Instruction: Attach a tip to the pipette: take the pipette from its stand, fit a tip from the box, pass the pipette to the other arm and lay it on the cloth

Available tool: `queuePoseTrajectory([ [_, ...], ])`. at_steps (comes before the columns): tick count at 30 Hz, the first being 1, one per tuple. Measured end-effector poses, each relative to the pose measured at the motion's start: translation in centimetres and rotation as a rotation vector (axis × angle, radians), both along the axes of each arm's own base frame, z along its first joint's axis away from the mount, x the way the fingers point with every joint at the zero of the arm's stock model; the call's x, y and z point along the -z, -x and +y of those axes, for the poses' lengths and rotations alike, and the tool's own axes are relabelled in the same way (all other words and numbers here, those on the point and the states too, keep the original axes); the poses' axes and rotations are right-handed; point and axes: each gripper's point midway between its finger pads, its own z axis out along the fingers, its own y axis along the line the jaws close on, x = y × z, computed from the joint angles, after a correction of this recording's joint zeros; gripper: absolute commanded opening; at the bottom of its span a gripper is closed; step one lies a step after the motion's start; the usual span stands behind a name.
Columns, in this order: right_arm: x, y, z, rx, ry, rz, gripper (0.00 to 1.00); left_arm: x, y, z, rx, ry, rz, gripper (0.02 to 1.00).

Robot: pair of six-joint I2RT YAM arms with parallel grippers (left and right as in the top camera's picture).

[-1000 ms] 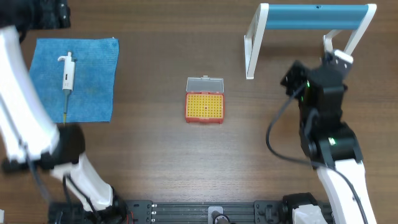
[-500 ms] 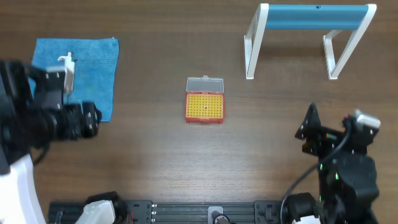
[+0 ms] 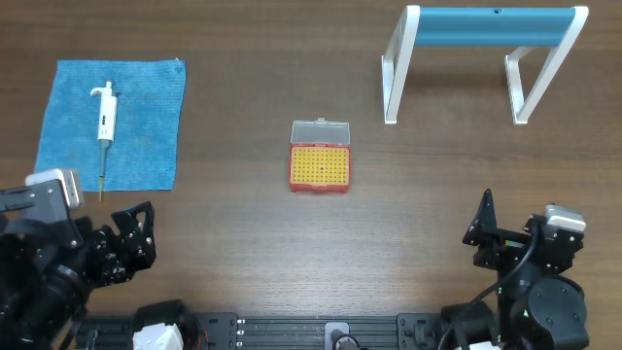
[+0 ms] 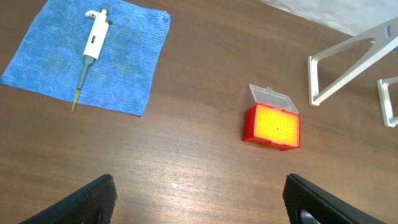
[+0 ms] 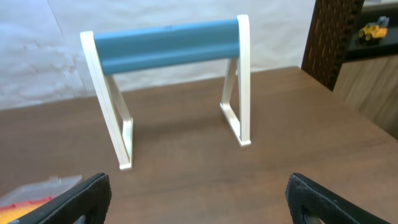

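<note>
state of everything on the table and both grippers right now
pipette, lying on the cloth, tip fitted
cloth, spread flat
tip box, lid open
stand, upright, nothing hanging on it
left gripper, open, holding nothing
right gripper, open, holding nothing
</note>
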Motion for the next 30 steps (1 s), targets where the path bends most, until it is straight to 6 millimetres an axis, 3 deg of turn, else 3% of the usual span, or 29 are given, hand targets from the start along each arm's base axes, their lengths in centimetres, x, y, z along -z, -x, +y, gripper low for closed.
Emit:
queuePoseTrajectory([
  [13, 4.7, 1.8, -0.3, 0.0, 0.034, 0.214, 0.915, 0.0, 0.0, 0.0, -0.02, 0.021, 0.002, 0.873],
  [21, 6.1, 2.6, -0.4, 0.0, 0.044, 0.28, 0.912, 0.0, -0.2, 0.0, -0.009, 0.01, -0.009, 0.871],
  [27, 6.3, 2.6, -0.4, 0.0, 0.045, 0.285, 0.912, -3.0, -4.5, -0.3, 0.056, -0.092, -0.458, 0.871],
  [30, 6.4, 2.6, -0.4, 0.0, 0.045, 0.289, 0.912, -3.2, -6.4, -0.1, 0.046, -0.122, -0.688, 0.871],
])
